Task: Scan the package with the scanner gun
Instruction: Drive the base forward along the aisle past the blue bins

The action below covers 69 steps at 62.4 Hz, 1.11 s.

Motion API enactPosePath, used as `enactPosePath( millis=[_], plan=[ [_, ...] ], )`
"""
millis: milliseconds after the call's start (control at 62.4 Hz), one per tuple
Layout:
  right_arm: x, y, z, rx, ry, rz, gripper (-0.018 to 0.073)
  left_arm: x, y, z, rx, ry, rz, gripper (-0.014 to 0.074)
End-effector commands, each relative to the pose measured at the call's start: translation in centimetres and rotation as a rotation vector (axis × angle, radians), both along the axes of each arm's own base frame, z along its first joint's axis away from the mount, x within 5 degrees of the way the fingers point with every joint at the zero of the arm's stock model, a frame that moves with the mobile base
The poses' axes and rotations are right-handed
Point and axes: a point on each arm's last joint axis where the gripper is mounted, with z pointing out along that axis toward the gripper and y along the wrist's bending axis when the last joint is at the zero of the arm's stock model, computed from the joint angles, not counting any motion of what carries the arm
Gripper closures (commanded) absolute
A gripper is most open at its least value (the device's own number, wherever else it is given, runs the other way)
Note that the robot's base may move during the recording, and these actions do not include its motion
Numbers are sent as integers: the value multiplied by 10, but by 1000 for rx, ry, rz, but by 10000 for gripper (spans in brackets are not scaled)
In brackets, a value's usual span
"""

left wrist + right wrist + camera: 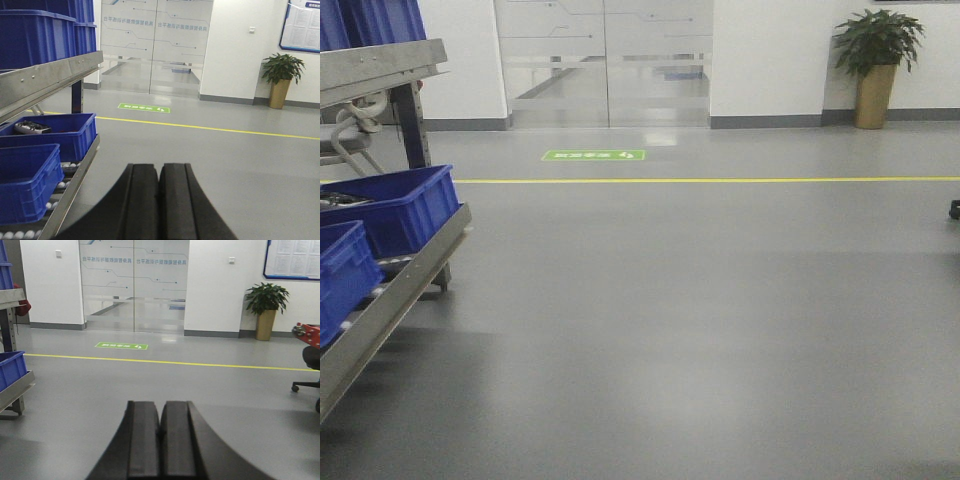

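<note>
Jaws pressed fully together on left gripper (159, 172) and right gripper (160, 410), holding nothing; blue bins (75, 139) ahead-left of left jaws. Cannot tell where package or scanner gun lies.

Left hand (159, 167): two matte black fingers (142, 200), broad, flat-faced, rounded at the tips
Left outline: outer edges curve outward and widen toward the camera
Right hand (161, 405): matching matte black pair, smooth plain faces
Right seam: thin dark line between the fingers (177, 440), small notch partway down
</note>
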Motion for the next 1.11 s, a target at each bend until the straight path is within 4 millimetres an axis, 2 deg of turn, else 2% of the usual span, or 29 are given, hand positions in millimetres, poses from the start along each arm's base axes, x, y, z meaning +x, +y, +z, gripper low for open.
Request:
enactPosePath(
  millis=[0, 1090],
  plan=[
    [0, 0, 2, -1, -19, 4, 728, -1, 0, 3, 6, -28, -1, 707],
    [0, 0, 2, -1, -19, 4, 728, -1, 0, 3, 6, -28, -1, 707]
  ],
)
